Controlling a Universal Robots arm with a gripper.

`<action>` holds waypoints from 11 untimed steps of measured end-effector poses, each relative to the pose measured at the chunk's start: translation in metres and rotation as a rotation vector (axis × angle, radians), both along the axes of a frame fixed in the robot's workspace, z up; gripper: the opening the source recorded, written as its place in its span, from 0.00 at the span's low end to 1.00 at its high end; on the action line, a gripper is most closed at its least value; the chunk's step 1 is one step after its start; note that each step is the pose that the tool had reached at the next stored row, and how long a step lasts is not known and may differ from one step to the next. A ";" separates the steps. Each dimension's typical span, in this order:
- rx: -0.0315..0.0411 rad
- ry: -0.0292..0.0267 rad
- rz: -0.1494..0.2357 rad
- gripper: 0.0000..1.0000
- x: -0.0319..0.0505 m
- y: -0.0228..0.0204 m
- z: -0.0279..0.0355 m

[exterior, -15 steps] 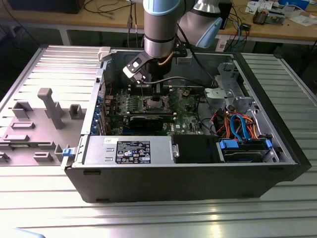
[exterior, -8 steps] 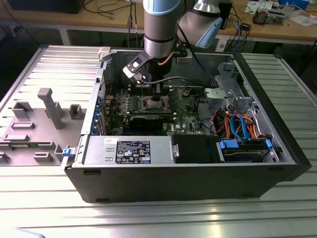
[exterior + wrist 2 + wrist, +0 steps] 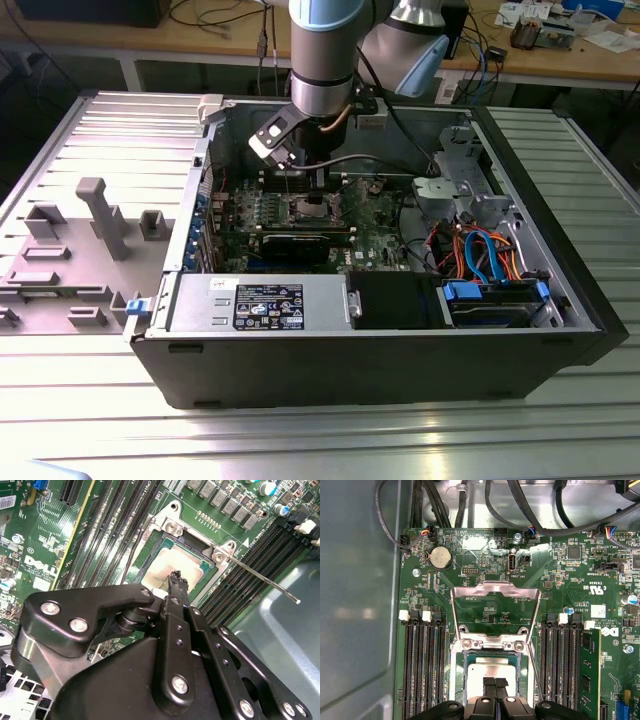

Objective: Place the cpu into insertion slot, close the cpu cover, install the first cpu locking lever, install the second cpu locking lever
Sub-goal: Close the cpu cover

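Note:
In the exterior view my gripper reaches down into the open computer case over the insertion slot. The cpu, with its silver-grey top, lies flat inside the dark socket frame. My gripper is shut, its two fingertips pressed together and resting over the chip's middle. In the second wrist view the gripper meets the cpu the same way. The cpu cover, a silver frame plate, stands flipped open away from the socket. One thin locking lever sticks out unlatched.
Long memory slots flank the socket, and one stick is fitted. Black cables run along the board's edge. A silver-grey power-supply box and blue drive cage fill the case front. Grey fixtures stand at the exterior view's left.

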State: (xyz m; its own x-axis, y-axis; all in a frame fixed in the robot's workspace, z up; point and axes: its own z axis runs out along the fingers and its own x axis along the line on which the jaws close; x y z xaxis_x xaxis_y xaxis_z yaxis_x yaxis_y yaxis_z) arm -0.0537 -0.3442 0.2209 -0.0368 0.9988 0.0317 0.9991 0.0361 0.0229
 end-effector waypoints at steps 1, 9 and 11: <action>0.0000 0.0000 0.000 0.11 0.0000 0.0000 0.0000; -0.0003 0.0000 0.000 0.11 0.0000 0.0000 0.0114; -0.0003 0.0000 0.000 0.11 0.0000 0.0000 0.0115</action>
